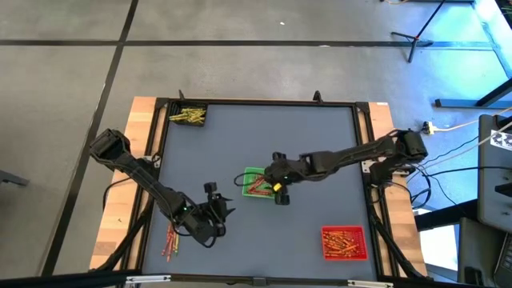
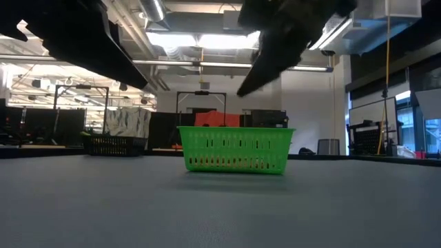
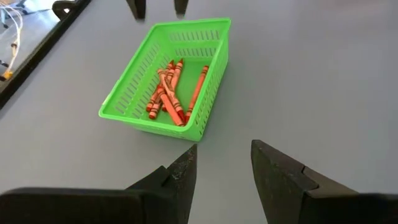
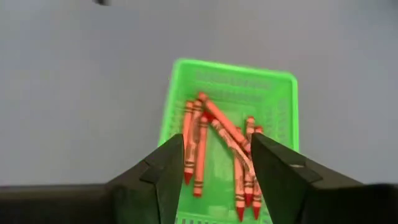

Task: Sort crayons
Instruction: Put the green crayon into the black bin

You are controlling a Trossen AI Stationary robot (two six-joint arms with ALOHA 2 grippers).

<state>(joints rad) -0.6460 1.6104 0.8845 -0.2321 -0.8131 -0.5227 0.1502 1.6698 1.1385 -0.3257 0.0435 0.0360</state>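
Observation:
A green tray [image 1: 254, 183] stands mid-table with several orange crayons [image 4: 205, 140] lying loose on its floor. My right gripper [image 4: 217, 142] hangs open just above the tray's near right end [image 1: 280, 194], its fingers pointing slantwise down and nothing between them. My left gripper [image 3: 224, 148] is open and empty over the bare mat to the near left of the tray [image 1: 224, 210], and it faces the tray [image 3: 168, 81]. More loose crayons [image 1: 170, 238] lie by the table's near left edge.
A dark tray with yellow crayons [image 1: 188, 116] sits at the far left corner. At the near right stands a red tray [image 1: 344, 242] filled with crayons. The grey mat [image 1: 320, 144] is framed by a black rail. In the low view the green tray [image 2: 236, 148] stands under my right arm [image 2: 282, 41].

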